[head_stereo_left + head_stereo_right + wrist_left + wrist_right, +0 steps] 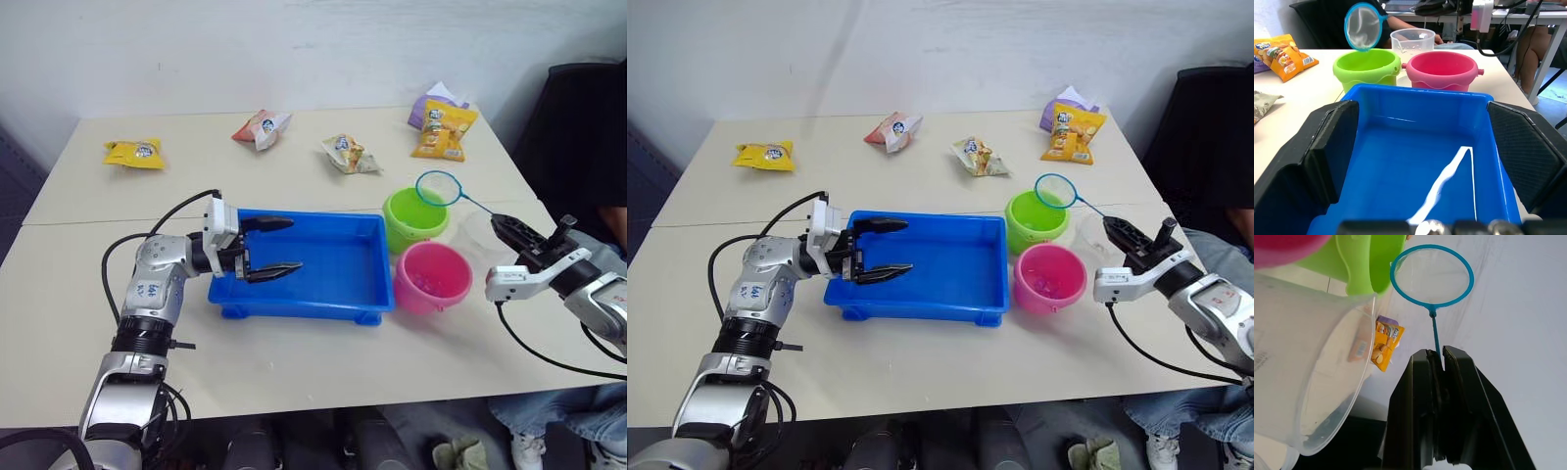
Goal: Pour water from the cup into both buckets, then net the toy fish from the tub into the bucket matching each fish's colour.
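Right hand [1114, 231] pinching thin handle of blue-rimmed round hoop net [438, 187], hoop over lime green plastic bucket [414, 218] | left hand [271, 248] wide at shallow blue rectangular plastic tub [323, 294]; risk: thin handle twisting, hoop catching rim, tipping bucket.

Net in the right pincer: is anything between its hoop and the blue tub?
Yes. The net hangs over the far rim of the green bucket, which stands right beside the tub. The right pincer must lift it over.
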You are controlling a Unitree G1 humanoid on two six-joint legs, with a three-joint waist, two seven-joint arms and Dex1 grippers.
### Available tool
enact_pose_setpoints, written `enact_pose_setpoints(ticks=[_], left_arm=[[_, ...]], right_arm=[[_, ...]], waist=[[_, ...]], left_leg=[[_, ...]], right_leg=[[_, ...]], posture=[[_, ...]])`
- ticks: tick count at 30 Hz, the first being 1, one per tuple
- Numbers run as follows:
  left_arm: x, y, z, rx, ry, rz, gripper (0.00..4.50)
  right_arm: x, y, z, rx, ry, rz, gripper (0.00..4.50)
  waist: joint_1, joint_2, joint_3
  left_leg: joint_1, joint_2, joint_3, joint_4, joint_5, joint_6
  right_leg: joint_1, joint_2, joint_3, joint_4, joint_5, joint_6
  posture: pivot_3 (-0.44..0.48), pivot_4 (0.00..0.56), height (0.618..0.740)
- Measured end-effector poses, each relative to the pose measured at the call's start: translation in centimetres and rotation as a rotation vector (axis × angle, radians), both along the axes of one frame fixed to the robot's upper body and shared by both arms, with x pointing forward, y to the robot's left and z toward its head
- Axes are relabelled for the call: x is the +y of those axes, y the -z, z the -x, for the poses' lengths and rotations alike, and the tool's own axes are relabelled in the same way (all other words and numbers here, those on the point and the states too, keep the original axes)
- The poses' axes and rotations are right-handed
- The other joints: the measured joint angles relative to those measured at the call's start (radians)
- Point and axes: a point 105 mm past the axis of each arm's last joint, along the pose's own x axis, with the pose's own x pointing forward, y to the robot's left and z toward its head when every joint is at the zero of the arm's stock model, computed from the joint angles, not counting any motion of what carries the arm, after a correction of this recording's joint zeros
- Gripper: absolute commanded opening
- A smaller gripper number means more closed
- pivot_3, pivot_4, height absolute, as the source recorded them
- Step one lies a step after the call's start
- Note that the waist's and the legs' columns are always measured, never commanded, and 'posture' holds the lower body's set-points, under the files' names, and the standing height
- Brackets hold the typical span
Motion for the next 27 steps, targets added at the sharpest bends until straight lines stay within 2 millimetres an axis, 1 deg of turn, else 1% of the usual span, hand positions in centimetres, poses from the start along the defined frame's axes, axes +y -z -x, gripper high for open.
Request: enact_pose_setpoints(ticks=[3,4,5,6,8,9,10,11,12,14,15,16,17,18,19,20,21,23,24,25,27], left_arm=[[0.1,-0.1,0.1,-0.002,-0.001,0.005,4.48],[0.2,-0.1,0.3,-0.004,0.001,0.002,4.48],[0.7,-0.2,0.5,-0.001,0.002,-0.004,4.48],[1.1,-0.3,0.6,0.001,0.000,0.000,4.48],[2.1,-1.3,1.1,0.001,-0.005,0.037,4.48],[2.7,-1.9,1.5,-0.003,-0.005,0.056,4.48],[3.6,-3.5,2.2,-0.046,-0.005,0.078,4.48],[4.3,-4.8,2.7,-0.086,-0.009,0.085,4.48],[4.8,-5.5,3.0,-0.111,-0.014,0.084,4.48],[5.7,-7.1,3.7,-0.126,-0.016,0.083,4.48],[6.2,-7.7,4.4,-0.117,-0.004,0.067,4.48],[6.5,-8.2,5.4,-0.113,0.024,0.031,4.48],[6.7,-8.2,6.4,-0.106,0.057,-0.015,4.48],[6.7,-7.7,7.5,-0.082,0.100,-0.070,4.48],[6.7,-7.2,8.3,-0.058,0.135,-0.103,4.48],[6.7,-6.6,8.8,-0.037,0.155,-0.129,4.48],[6.9,-5.5,9.7,0.002,0.184,-0.175,4.48],[7.2,-3.9,10.6,0.054,0.188,-0.234,4.48],[7.3,-3.0,11.0,0.088,0.186,-0.266,4.48],[7.6,-2.0,11.6,0.129,0.183,-0.296,4.48],[8.1,-0.2,12.6,0.213,0.172,-0.311,4.48]], right_arm=[[0.3,-1.5,0.1,-0.010,-0.019,-0.101,0.00],[0.8,-1.6,0.2,0.035,-0.039,-0.195,0.00],[1.7,-1.3,0.4,0.107,-0.076,-0.309,0.00],[2.2,-1.1,0.6,0.146,-0.097,-0.361,0.00],[3.4,-0.1,1.0,0.287,-0.138,-0.522,0.00],[4.0,0.0,1.1,0.338,-0.156,-0.603,0.00],[5.4,-0.3,1.5,0.435,-0.208,-0.749,0.00],[6.4,-0.5,1.8,0.505,-0.251,-0.820,0.00],[7.1,-0.6,2.1,0.542,-0.279,-0.846,0.00],[9.1,-0.6,3.2,0.676,-0.348,-0.889,0.00],[10.5,-0.4,4.2,0.777,-0.402,-0.897,0.00],[12.3,0.1,5.5,0.896,-0.471,-0.877,0.00],[13.8,0.5,6.7,0.993,-0.523,-0.844,0.00],[15.1,1.1,8.1,1.094,-0.578,-0.804,0.00],[16.0,1.7,9.1,1.177,-0.616,-0.775,0.00],[16.6,2.1,9.7,1.223,-0.636,-0.753,0.00],[17.4,2.4,10.1,1.262,-0.679,-0.738,0.00],[18.8,3.1,10.5,1.284,-0.743,-0.704,0.00],[19.5,3.9,10.9,1.299,-0.763,-0.673,0.00],[20.2,5.0,11.2,1.323,-0.764,-0.636,0.00],[21.3,7.3,11.4,1.368,-0.739,-0.648,0.00]], waist=[[-0.004,0.000,0.000],[-0.005,0.000,0.000],[-0.007,0.000,0.000],[-0.008,0.000,0.000],[-0.010,0.000,0.000],[-0.012,0.000,0.000],[-0.012,0.000,0.000],[-0.010,0.000,0.000],[-0.008,0.000,0.000],[-0.005,0.000,0.000],[-0.003,0.000,0.000],[-0.003,0.000,0.000],[-0.004,0.000,0.000],[-0.004,0.000,0.000],[-0.004,0.000,0.000],[-0.002,0.000,0.000],[-0.003,-0.002,-0.001],[-0.004,-0.003,-0.001],[-0.004,-0.004,-0.002],[-0.005,-0.004,-0.002],[-0.005,-0.004,-0.002]], left_leg=[[0.000,0.001,0.000,0.000,0.000,0.000],[0.000,0.002,-0.001,0.000,0.000,0.000],[0.001,0.002,-0.001,0.000,0.000,-0.001],[0.001,0.003,-0.001,0.000,-0.001,-0.001],[0.001,0.004,-0.001,0.000,-0.001,-0.001],[0.001,0.005,-0.001,0.000,-0.001,-0.001],[0.001,0.005,-0.001,0.000,-0.001,-0.002],[0.002,0.005,-0.001,0.000,-0.001,-0.002],[0.002,0.005,-0.002,0.000,-0.001,-0.002],[0.001,0.005,-0.002,0.000,-0.001,-0.002],[0.001,0.005,-0.003,0.000,-0.001,-0.001],[0.001,0.005,-0.003,0.000,-0.002,-0.001],[0.001,0.005,-0.002,0.000,-0.003,-0.001],[0.001,0.005,-0.002,0.000,-0.003,-0.001],[0.001,0.005,-0.002,0.000,-0.004,0.000],[0.001,0.004,-0.002,0.000,-0.004,0.000],[0.002,0.003,-0.002,0.001,-0.004,0.000],[0.002,0.003,-0.002,0.001,-0.004,0.001],[0.002,0.003,-0.002,0.001,-0.004,0.001],[0.001,0.003,-0.002,0.000,-0.004,0.001],[0.001,0.003,-0.001,-0.001,-0.005,0.000]], right_leg=[[0.000,0.001,0.002,0.000,0.000,0.000],[0.001,0.002,0.004,-0.001,0.000,0.000],[0.001,0.004,0.008,-0.001,0.000,0.000],[0.001,0.005,0.010,-0.001,0.000,0.000],[0.001,0.006,0.012,-0.001,0.000,0.000],[0.000,0.006,0.012,-0.001,0.000,0.000],[0.000,0.006,0.013,0.000,0.000,0.000],[0.001,0.006,0.012,0.000,0.000,0.000],[0.001,0.005,0.012,0.000,0.000,0.000],[0.001,0.005,0.012,0.000,0.000,0.000],[0.001,0.005,0.012,-0.001,0.000,0.000],[0.001,0.005,0.012,-0.001,0.000,0.000],[0.001,0.005,0.012,-0.002,0.000,0.000],[0.002,0.005,0.012,-0.002,0.000,0.000],[0.002,0.004,0.011,-0.002,0.000,0.000],[0.002,0.003,0.011,-0.002,0.000,0.000],[0.002,0.002,0.010,-0.002,0.000,0.000],[0.002,0.002,0.010,-0.003,0.000,0.000],[0.002,0.002,0.010,-0.003,0.000,-0.001],[0.001,0.002,0.010,-0.003,-0.001,-0.001],[0.000,0.002,0.010,-0.003,-0.001,-0.003]], posture=[[0.000,0.150,0.739],[0.000,0.150,0.739],[0.000,0.150,0.739],[0.000,0.150,0.739],[0.000,0.150,0.739],[0.000,0.150,0.739],[0.000,0.150,0.739],[0.000,0.150,0.739],[0.000,0.150,0.739],[0.000,0.150,0.739],[0.000,0.150,0.739],[0.000,0.150,0.739],[0.000,0.150,0.739],[0.000,0.150,0.739],[0.000,0.150,0.739],[0.000,0.150,0.739],[0.000,0.150,0.739],[0.000,0.150,0.739],[0.000,0.150,0.739],[0.000,0.150,0.739],[0.000,0.150,0.739]])
